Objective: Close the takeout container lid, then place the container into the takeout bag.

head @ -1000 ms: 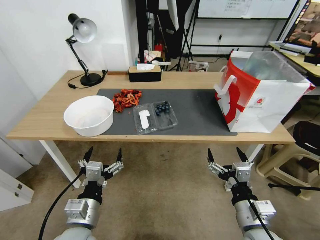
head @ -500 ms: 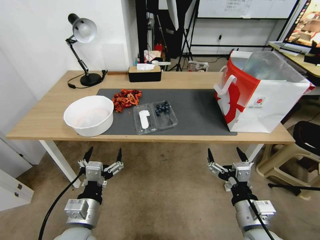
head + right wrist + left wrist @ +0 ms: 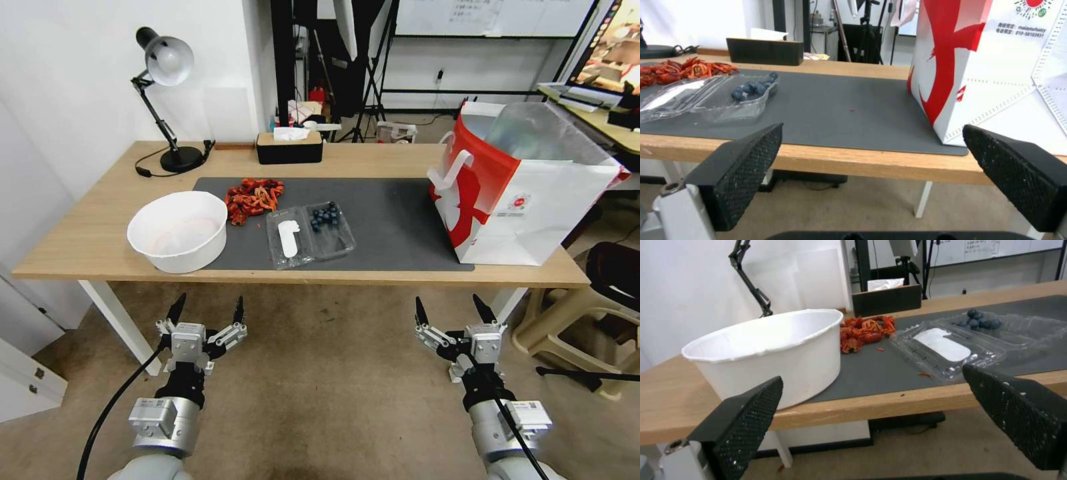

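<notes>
Bright, even indoor light fills the room; shadows on the wooden table point(image 3: 80, 247) are faint and soft. The desk lamp point(image 3: 165, 60) catches a pale sheen on its shade. The silvery lining of the takeout bag point(image 3: 533, 200) glares softly. In the head view, straight lines bow toward the edges. In both wrist views the background turns soft and hazy.

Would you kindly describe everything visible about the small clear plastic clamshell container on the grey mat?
The small clear plastic clamshell takeout container lies fully open and flat on the grey mat, near the table's front edge. Its lid, bearing a white oblong label, lies toward the white bowl; the other half holds a cluster of dark blue berries. No gripper touches it.
</notes>
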Available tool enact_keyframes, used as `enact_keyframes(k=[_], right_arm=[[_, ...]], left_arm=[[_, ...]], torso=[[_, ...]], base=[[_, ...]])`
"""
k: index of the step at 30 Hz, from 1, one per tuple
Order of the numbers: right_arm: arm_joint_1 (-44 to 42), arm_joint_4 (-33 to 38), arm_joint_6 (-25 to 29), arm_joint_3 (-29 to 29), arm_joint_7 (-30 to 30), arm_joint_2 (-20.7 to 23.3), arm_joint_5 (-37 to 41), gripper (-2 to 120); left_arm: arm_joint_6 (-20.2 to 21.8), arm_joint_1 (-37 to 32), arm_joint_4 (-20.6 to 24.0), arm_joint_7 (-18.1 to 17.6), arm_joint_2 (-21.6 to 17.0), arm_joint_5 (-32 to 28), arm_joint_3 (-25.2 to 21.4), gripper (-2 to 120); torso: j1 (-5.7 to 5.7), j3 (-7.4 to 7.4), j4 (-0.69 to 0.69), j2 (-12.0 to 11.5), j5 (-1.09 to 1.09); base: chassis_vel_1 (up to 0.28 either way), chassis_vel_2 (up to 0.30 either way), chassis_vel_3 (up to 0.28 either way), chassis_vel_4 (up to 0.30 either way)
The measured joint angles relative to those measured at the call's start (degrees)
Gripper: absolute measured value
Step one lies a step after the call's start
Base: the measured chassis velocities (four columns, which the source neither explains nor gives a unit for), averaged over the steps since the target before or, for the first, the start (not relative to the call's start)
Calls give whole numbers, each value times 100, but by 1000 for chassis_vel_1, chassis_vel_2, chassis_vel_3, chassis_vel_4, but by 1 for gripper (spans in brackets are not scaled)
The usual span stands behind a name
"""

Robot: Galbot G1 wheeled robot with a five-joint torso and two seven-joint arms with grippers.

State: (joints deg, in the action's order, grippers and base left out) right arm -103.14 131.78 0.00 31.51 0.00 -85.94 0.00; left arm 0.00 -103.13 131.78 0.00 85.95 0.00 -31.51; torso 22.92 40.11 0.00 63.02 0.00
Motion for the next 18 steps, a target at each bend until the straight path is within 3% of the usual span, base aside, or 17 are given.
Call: enact_keyframes(k=[4,7,8,11,16,18], right_arm=[[-10,-14,44,-4,-1,-2,-1,100],[-147,-196,532,-89,-76,-61,-61,100],[-147,-196,532,-89,-76,-61,-61,100],[-335,-442,1197,-207,-188,-149,-150,100],[-492,-792,1970,-289,-393,-199,-165,100],[-480,-836,2031,-271,-431,-178,-128,100]], left_arm=[[-19,94,-10,-172,-92,-156,150,100],[-168,516,-58,-883,-482,-804,805,100],[-168,516,-58,-883,-482,-804,805,100],[-264,811,-90,-1399,-751,-1275,1364,100],[-249,595,-152,-1439,-676,-1197,1515,100],[-252,571,-175,-1441,-658,-1174,1516,100]], torso=[[0,0,3,0,1],[1,0,-1,0,0],[1,0,-1,0,0],[1,0,-5,0,0],[0,-1,1,0,-1],[0,0,1,0,0]], base=[[0,0,0,0],[0,0,0,0],[0,0,0,0],[0,0,0,0],[0,0,0,0],[0,0,0,0]])
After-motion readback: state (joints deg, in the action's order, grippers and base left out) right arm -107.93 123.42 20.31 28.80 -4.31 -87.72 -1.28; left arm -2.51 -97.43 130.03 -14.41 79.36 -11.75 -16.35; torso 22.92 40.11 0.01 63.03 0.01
